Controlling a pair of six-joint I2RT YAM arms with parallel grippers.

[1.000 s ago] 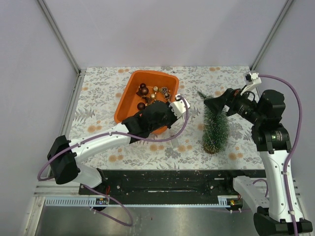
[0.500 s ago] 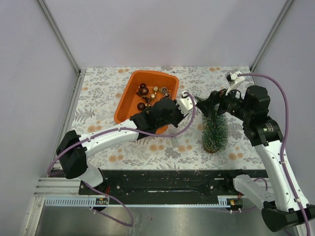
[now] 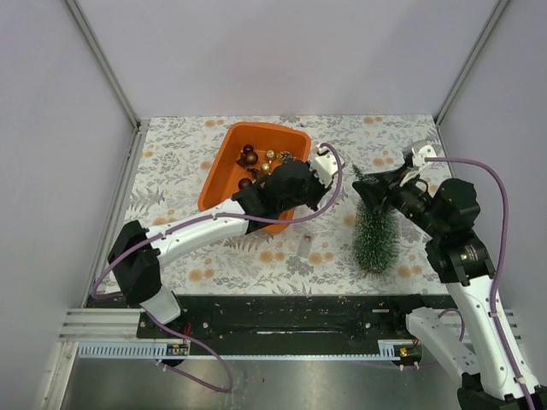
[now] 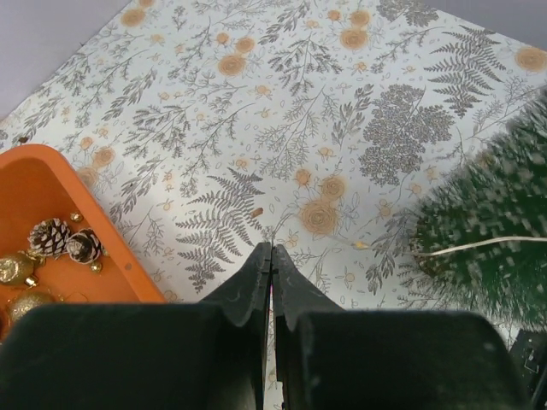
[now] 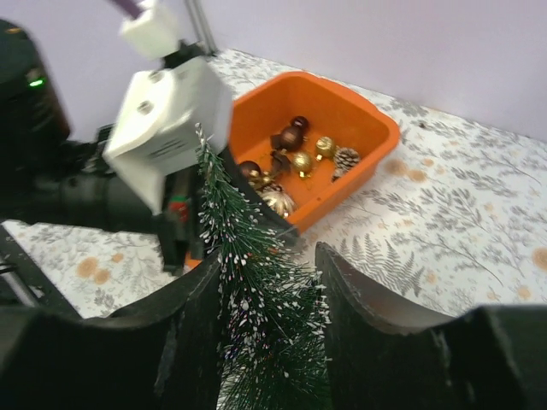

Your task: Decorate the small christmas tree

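The small christmas tree [image 3: 376, 235], dark green with white-frosted needles, stands at the right of the patterned table. My right gripper [image 3: 373, 185] is closing on its upper part; in the right wrist view the needles [image 5: 256, 290] fill the gap between both fingers of that gripper [image 5: 267, 252]. My left gripper [image 3: 332, 175] hangs just left of the tree's tip, between tree and tub. Seen from the left wrist, this gripper [image 4: 271, 248] is shut, and the tree [image 4: 504, 231] shows at the right with a thin pale thread across it.
An orange tub [image 3: 256, 125] at the back centre holds several brown and gold baubles [image 3: 261, 162] and pine cones [image 4: 64, 239]. A small grey scrap [image 3: 303, 246] lies on the mat before the tub. Walls and metal rails close in the table.
My right gripper's jaws have closed in on the upper tree, and the tree's base shifted slightly nearer. My left arm has moved right and back, from the tub's front toward the tree's tip.
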